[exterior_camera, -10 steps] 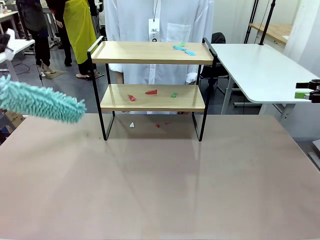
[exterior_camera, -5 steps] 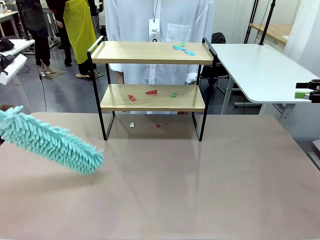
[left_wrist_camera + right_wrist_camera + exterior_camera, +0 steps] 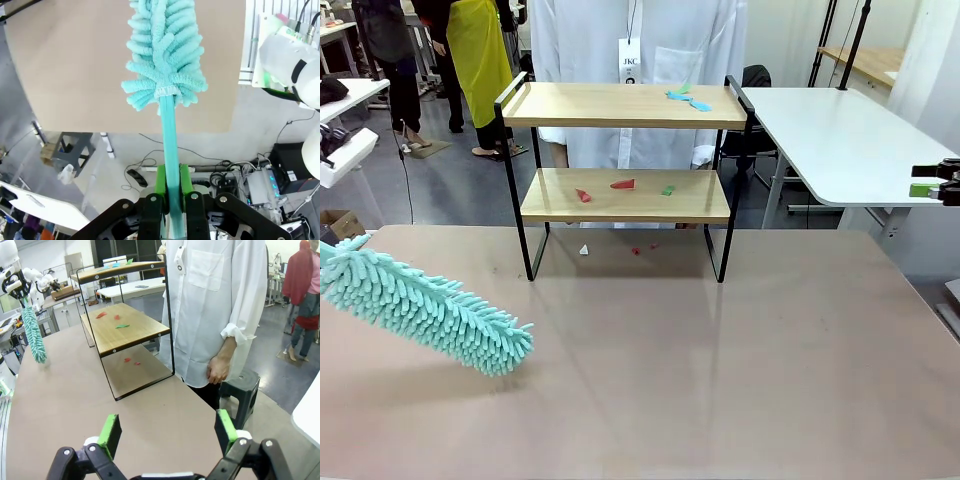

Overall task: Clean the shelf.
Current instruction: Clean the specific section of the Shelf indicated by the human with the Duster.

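The shelf [image 3: 534,207] stands at the table's far middle, with blue and green scraps [image 3: 688,98] on its top board, red and green scraps [image 3: 622,184] on its lower board and small bits [image 3: 636,250] on the table beneath it. A fluffy teal duster [image 3: 425,305] slants low over the table's left side, its tip in front of the shelf's left leg. My left gripper [image 3: 172,180] is shut on the duster's handle [image 3: 169,145]. My right gripper [image 3: 167,432] is open with nothing between its fingers, held off the table's far right edge [image 3: 932,187]. The right wrist view looks across the shelf [image 3: 125,327] to the duster [image 3: 32,335].
A person in a white shirt [image 3: 640,40] stands right behind the shelf, one hand [image 3: 217,371] hanging by the table edge. A white side table [image 3: 840,140] is at the right, a dark stool [image 3: 240,385] beside the person. The brown table [image 3: 720,380] is bare in front.
The duster has swung down and to the right, from lower-board height at the far left to low over the table. The right gripper has not moved.
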